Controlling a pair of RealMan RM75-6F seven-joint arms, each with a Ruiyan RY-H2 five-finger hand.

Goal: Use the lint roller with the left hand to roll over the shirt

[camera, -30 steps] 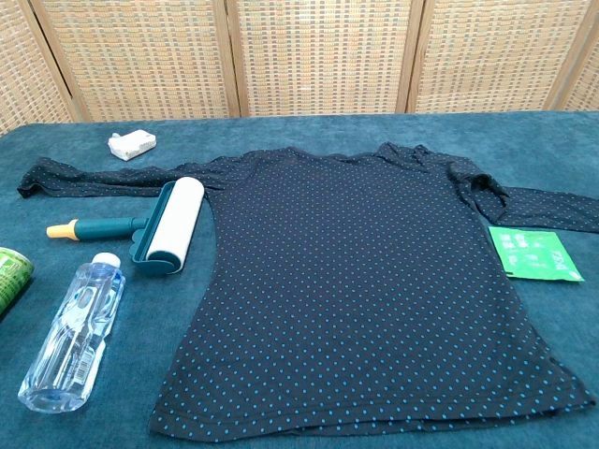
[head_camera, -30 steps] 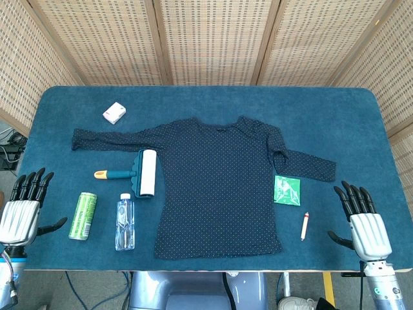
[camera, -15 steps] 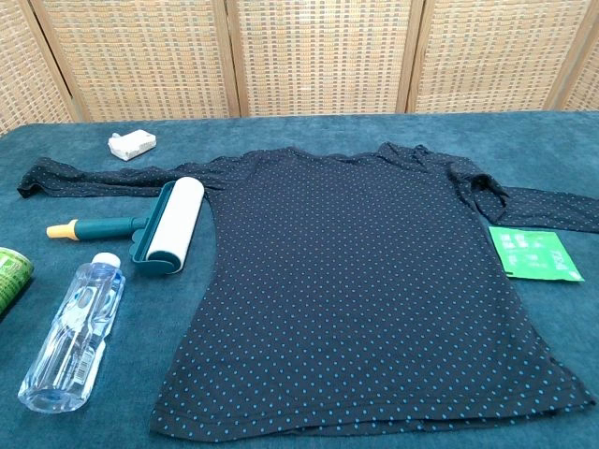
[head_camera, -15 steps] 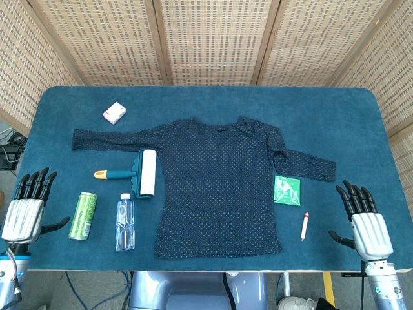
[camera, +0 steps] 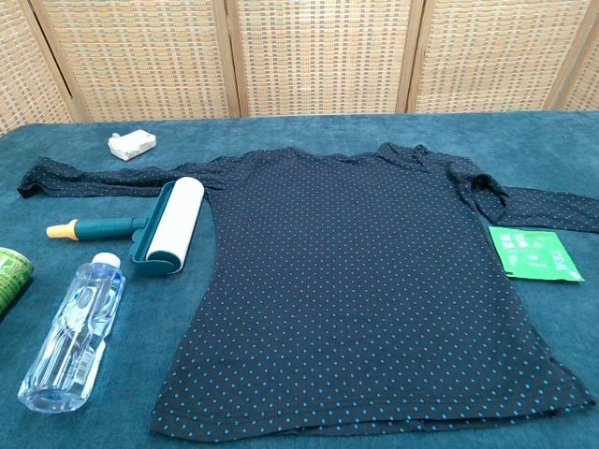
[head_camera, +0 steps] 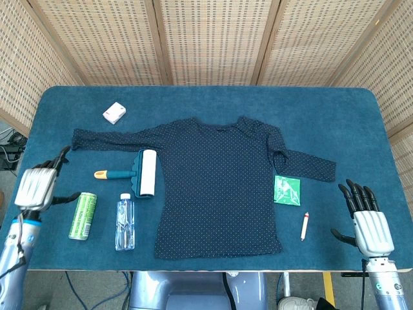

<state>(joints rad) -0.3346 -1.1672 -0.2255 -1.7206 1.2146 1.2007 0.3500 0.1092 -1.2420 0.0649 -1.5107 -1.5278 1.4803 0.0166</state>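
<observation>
A dark navy dotted shirt lies flat in the middle of the blue table. Just left of its body lies the lint roller, white roll in a teal frame, teal handle with a yellow tip pointing left. My left hand hovers at the table's left edge, left of the handle tip, fingers apart and holding nothing. At the front right corner, my right hand is open and empty. Neither hand shows in the chest view.
A green can and a clear water bottle lie in front of the roller. A small white box sits at the back left. Right of the shirt lie a green packet and a small pen-like stick.
My left hand has moved from the front left corner forward and inward, toward the roller's handle. The right hand has dropped slightly. Nothing on the table has moved.
</observation>
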